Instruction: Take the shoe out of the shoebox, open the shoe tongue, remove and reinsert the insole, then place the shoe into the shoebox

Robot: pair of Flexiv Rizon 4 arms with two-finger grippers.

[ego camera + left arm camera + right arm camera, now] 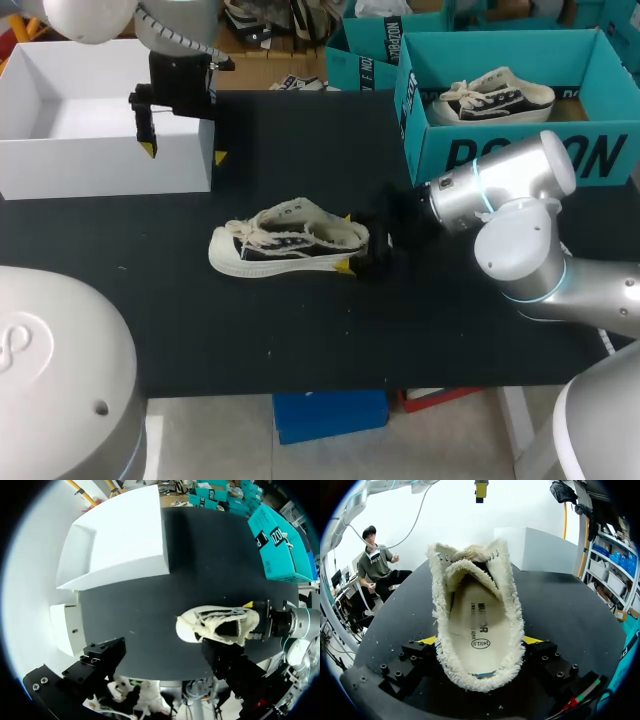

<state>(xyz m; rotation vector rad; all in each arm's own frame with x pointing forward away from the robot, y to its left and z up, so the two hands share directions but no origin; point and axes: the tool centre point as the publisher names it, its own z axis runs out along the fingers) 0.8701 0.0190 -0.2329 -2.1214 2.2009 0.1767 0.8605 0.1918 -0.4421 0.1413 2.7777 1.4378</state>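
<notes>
Right claw (346,241) pinches the shoe (270,245) by its soft heel, which could crumple and slip; left claw (184,152) hangs wide.

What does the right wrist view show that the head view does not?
Only the right wrist view looks into the shoe and shows its insole lying inside. Only the head view shows the teal box holding a second shoe. Both show the right gripper closed on the shoe's heel, and the white shoebox.
</notes>
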